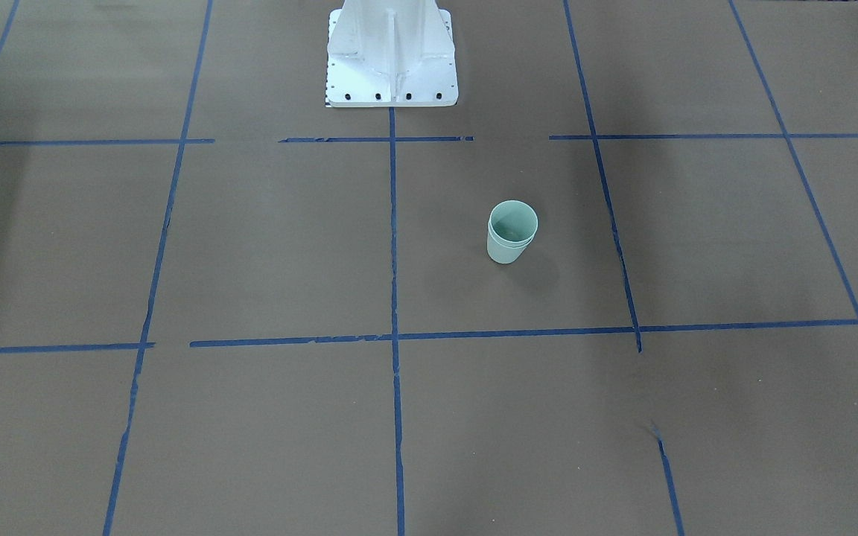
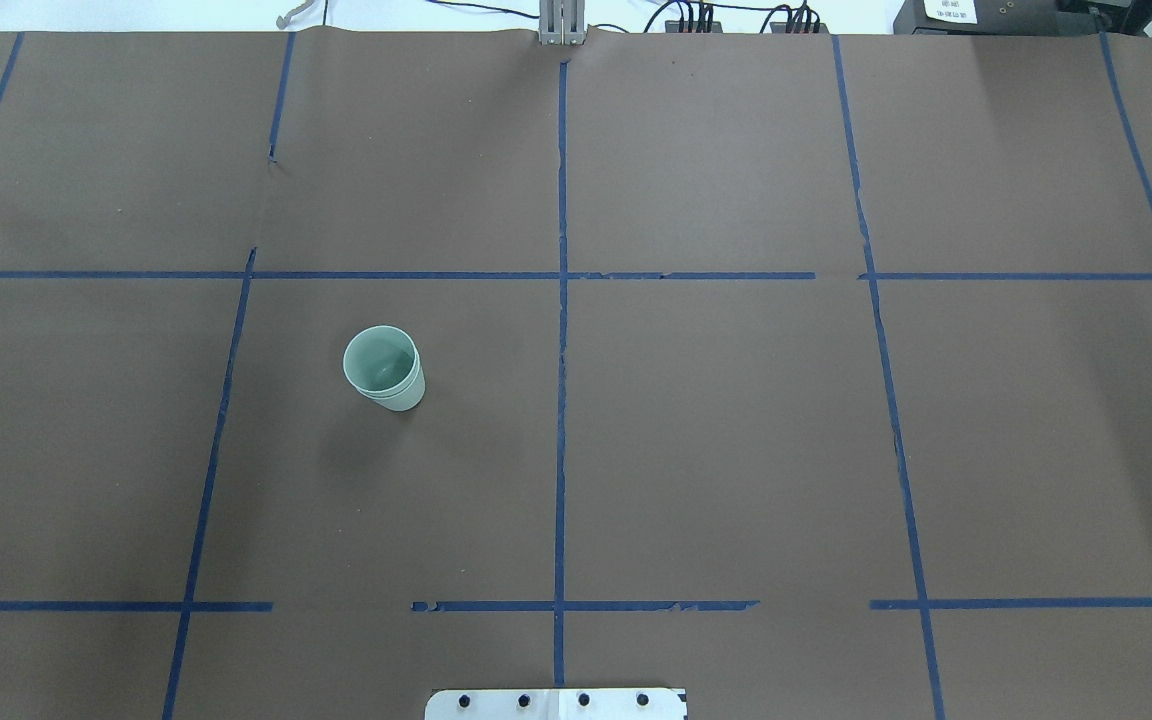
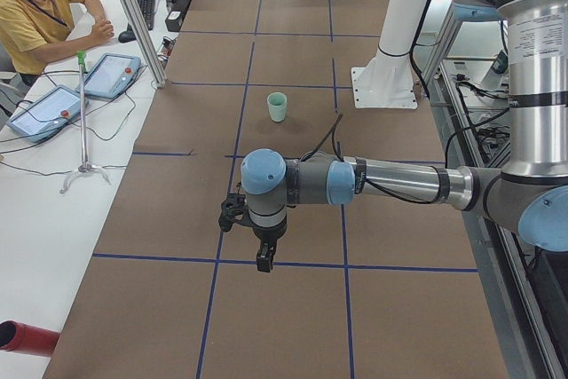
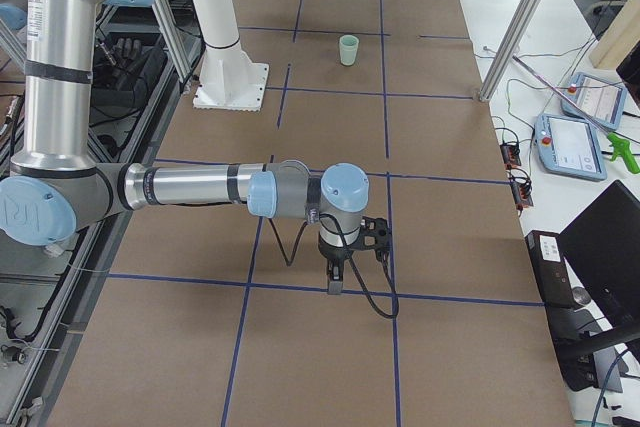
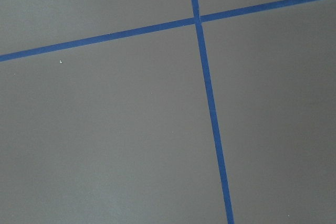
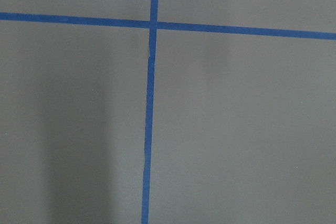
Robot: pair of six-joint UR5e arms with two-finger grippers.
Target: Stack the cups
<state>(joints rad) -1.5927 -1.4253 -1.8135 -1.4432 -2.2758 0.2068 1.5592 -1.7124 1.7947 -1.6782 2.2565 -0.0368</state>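
Note:
The two pale mint-green cups (image 1: pixel 511 232) stand upright, one nested inside the other, on the brown table. The stack also shows in the overhead view (image 2: pixel 383 368), on the robot's left half, and far off in the exterior left (image 3: pixel 278 106) and exterior right (image 4: pixel 348 50) views. My left gripper (image 3: pixel 264 262) hangs pointing down over the table, far from the cups. My right gripper (image 4: pixel 334 287) hangs the same way at the other end. Both show only in side views, so I cannot tell whether they are open or shut. Both wrist views show only brown paper and blue tape.
The robot's white base (image 1: pixel 392 52) stands at the table's middle edge. Blue tape lines (image 2: pixel 561 400) grid the brown paper. An operator in yellow (image 3: pixel 35 6) sits beside tablets (image 3: pixel 106 73) and a small stand (image 3: pixel 84 130). The same tablets (image 4: pixel 570 147) show in the exterior right view.

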